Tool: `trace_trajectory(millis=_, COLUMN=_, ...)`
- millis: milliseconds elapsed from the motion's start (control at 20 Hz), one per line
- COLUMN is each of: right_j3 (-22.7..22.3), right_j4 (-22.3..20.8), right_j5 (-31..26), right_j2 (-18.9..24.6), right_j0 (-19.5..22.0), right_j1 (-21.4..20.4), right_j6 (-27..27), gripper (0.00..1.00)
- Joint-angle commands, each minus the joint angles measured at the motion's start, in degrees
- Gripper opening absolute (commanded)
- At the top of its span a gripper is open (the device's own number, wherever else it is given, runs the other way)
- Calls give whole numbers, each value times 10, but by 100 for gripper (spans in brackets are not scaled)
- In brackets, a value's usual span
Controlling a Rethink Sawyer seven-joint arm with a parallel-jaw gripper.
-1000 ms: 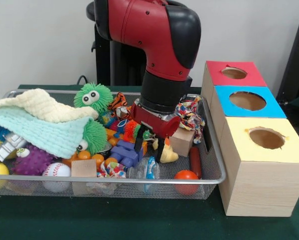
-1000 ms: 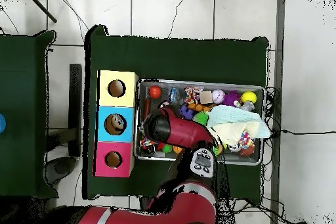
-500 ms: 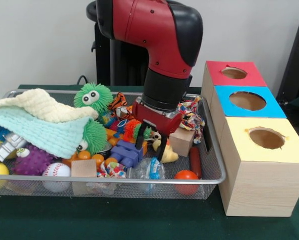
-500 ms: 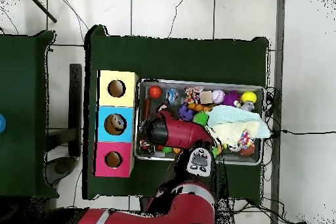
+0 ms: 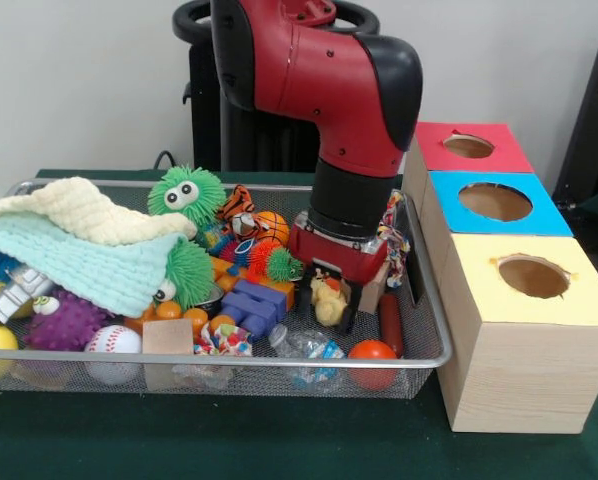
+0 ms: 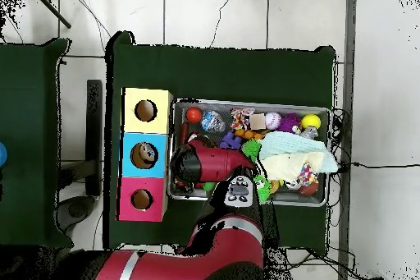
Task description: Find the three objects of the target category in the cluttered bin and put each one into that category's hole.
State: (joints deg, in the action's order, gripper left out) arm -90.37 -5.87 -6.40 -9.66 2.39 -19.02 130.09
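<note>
So the gripper (image 5: 331,297) is down in the bin (image 5: 426,300), near the box end, with its black fingers (image 5: 312,290) on either side of a little yellow duck (image 5: 329,299), looks pinched. Just in front lie a crinkly clear bottle (image 5: 308,345) and an orange ball (image 5: 372,353). Purple blocks (image 5: 254,303) sit beside it. Yellow box (image 5: 531,300), blue box (image 5: 494,205) and red box (image 5: 467,147) line up alongside the bin.

A thick red arm (image 5: 309,60) with black joint caps ends in a red-housed, black-fingered tool (image 5: 330,298).
</note>
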Motion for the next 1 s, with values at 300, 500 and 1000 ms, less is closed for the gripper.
trace_trajectory(millis=300, right_j3=114, right_j4=-87, right_j5=-13, right_j2=89, right_j0=7, right_j1=77, right_j6=-51, gripper=100)
trace_trajectory(millis=500, right_j3=135, right_j4=-98, right_j5=-24, right_j2=85, right_j0=-5, right_j1=85, right_j6=-37, gripper=100)
trace_trajectory(millis=1000, right_j3=192, right_j4=-102, right_j5=-54, right_j2=57, right_j0=-46, right_j1=98, right_j6=-1, gripper=100)
